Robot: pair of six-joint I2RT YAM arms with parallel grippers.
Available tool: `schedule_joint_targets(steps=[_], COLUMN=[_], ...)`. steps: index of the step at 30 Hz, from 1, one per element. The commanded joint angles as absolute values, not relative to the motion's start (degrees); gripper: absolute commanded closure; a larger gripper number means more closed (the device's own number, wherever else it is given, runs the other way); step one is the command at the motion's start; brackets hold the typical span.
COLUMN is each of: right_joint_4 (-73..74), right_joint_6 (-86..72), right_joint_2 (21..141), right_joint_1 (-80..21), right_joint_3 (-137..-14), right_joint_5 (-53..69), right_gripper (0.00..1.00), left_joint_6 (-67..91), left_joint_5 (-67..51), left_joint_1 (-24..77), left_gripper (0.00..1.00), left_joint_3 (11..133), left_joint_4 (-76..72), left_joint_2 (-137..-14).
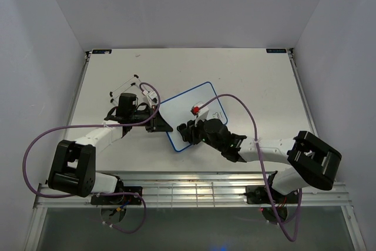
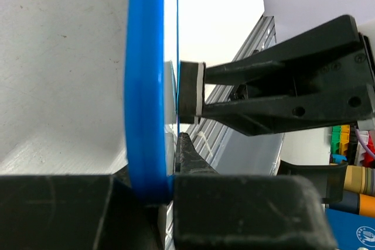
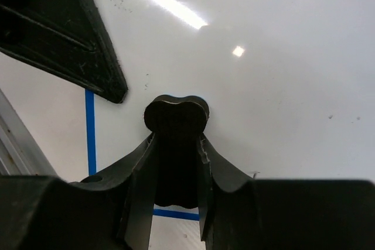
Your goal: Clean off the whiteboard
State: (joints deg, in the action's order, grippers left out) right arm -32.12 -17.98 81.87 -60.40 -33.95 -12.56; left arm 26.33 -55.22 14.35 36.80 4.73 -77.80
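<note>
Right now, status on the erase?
Left gripper shut on whiteboard rim. Right gripper shut on eraser, against board face. Wire stand apart, beyond left arm.

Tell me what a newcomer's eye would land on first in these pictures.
The blue-rimmed whiteboard sits askew in the middle of the table, caught between both arms. The left tool clamps the board's left edge, while the right tool presses a black eraser against its white face. A thin wire stand lies apart, toward the table's far left.
</note>
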Motion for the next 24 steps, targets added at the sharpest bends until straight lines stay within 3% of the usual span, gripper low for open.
schedule_joint_targets(steps=[1, 15, 20, 24], right_joint_4=[-32.9, -41.6, -40.3, -36.1], right_joint_6=[-14.4, -9.7, -10.4, -15.8], right_joint_2=[83.7, 89.2, 89.2, 85.4], right_joint_1=[-58.0, -61.1, -61.2, -61.0], right_joint_3=[-34.8, -43.2, -40.4, -32.4], right_joint_5=[-18.6, -3.8, -6.6, -16.9], right_gripper=[0.92, 0.92, 0.92, 0.92], left_joint_6=[26.5, 27.5, 28.4, 29.4], left_joint_5=[-62.7, -63.7, -63.3, -62.7], left_joint_1=[14.9, 14.9, 14.9, 14.8], left_gripper=[1.0, 1.0, 1.0, 1.0], left_joint_3=[36.7, 36.1, 36.1, 35.9], left_joint_4=[4.9, 3.7, 3.1, 2.2], left_joint_2=[-76.0, -76.3, -76.3, -75.8])
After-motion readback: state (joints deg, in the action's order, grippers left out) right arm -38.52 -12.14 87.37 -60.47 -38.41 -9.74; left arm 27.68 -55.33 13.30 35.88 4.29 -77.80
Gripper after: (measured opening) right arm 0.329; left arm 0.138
